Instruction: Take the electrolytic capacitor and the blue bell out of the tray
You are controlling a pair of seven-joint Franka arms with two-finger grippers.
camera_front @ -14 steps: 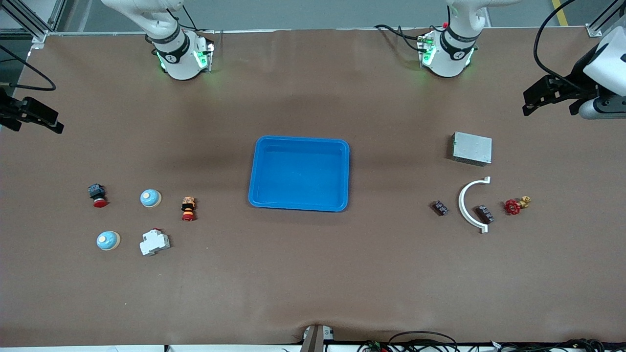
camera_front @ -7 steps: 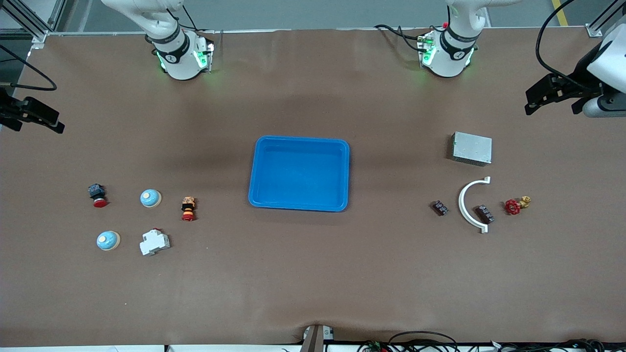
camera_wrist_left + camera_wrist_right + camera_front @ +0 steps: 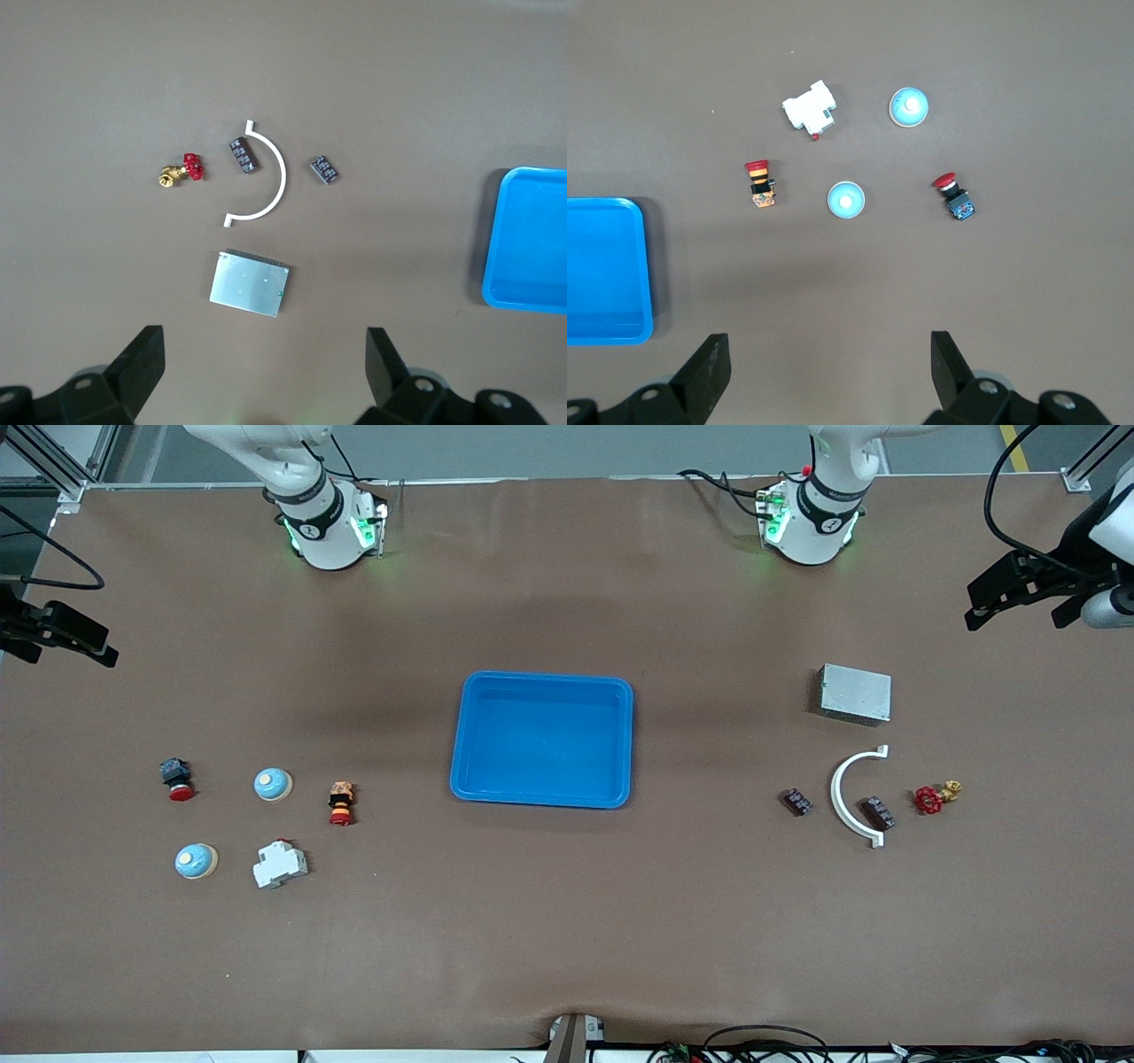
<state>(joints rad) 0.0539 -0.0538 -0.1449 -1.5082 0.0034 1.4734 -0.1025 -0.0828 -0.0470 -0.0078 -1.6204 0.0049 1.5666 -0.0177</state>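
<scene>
Two light-blue dome bells [image 3: 273,784] [image 3: 196,861] sit toward the right arm's end of the table; the right wrist view shows them too [image 3: 846,200] [image 3: 908,107]. Two small dark capacitors [image 3: 797,802] [image 3: 878,812] lie toward the left arm's end, one on each side of a white arc; they also show in the left wrist view [image 3: 324,169] [image 3: 243,156]. A blue tray [image 3: 542,691] sits mid-table. My left gripper [image 3: 1019,607] [image 3: 266,354] is open and empty, high over bare table by the silver box. My right gripper [image 3: 64,651] [image 3: 830,350] is open and empty, high over bare table at its end.
A white arc bracket [image 3: 842,797], a red-handled brass valve [image 3: 935,797] and a silver box [image 3: 855,693] lie by the capacitors. A white breaker [image 3: 280,864] and two red-capped push buttons [image 3: 341,803] [image 3: 176,778] lie by the bells.
My left gripper has drifted outward toward the left arm's end of the table. My right gripper has barely moved. Nothing on the table has moved.
</scene>
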